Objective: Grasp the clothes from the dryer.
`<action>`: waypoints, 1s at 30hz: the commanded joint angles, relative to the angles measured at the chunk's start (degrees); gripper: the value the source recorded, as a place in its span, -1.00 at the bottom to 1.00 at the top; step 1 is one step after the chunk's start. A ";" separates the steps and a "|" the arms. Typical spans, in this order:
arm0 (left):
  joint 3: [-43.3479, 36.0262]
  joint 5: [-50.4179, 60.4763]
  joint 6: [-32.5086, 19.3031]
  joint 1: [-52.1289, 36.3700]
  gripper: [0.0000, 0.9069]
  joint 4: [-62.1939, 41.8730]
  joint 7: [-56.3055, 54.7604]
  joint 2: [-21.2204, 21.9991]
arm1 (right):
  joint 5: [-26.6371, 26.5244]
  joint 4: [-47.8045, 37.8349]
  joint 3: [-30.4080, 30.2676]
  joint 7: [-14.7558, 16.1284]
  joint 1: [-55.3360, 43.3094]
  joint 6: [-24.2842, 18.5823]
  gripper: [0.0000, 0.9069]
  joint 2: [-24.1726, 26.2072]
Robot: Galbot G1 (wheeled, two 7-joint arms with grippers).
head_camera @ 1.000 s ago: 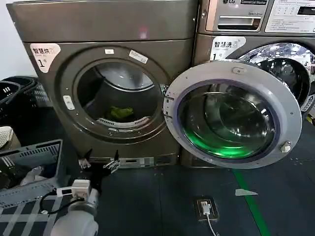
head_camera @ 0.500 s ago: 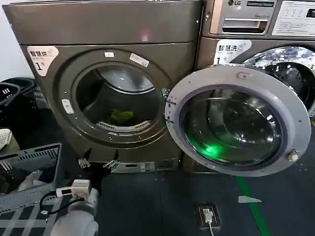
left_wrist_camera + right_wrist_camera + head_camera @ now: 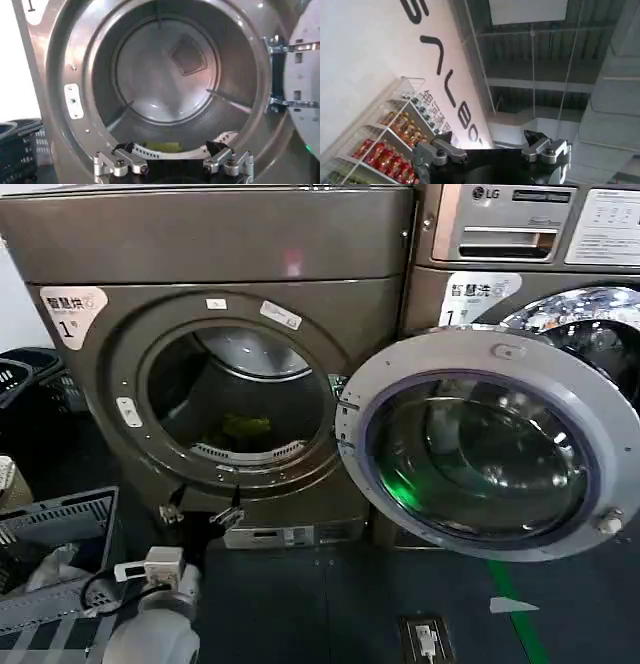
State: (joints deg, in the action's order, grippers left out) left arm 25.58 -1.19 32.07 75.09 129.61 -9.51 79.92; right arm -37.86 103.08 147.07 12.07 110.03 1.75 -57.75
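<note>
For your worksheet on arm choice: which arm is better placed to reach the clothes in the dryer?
Left. Its hand, open, sits below the dryer porthole, facing the yellow-green clothes inside. The right hand points up at a ceiling.

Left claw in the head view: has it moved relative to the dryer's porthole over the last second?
Yes. The left claw now sits closer under the dryer porthole's lower rim, open, slightly nearer the opening than before.
</note>
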 commanded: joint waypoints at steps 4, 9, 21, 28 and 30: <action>-0.02 -0.05 0.04 -0.10 1.00 -0.04 0.00 0.04 | -0.05 -0.07 0.11 -0.11 0.05 -0.03 1.00 0.03; 0.01 -0.01 -0.01 0.03 1.00 0.00 -0.02 0.13 | -0.08 -0.02 0.04 -0.01 -0.02 -0.08 1.00 -0.07; 0.00 0.05 -0.06 -0.01 1.00 -0.03 -0.06 0.24 | -0.24 -0.11 0.19 0.06 0.10 -0.24 1.00 -0.17; -0.03 0.01 -0.11 -0.06 1.00 0.01 -0.04 0.26 | -0.23 0.04 0.27 0.00 0.30 -0.49 1.00 -0.25; -0.04 -0.03 -0.11 -0.21 1.00 -0.06 -0.04 0.26 | -0.20 0.03 0.28 -0.04 0.32 -0.46 1.00 -0.25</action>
State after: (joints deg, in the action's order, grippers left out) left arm 25.57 -1.17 31.98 75.02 129.58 -9.56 80.19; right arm -38.11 103.07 147.29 12.11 110.34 1.36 -57.99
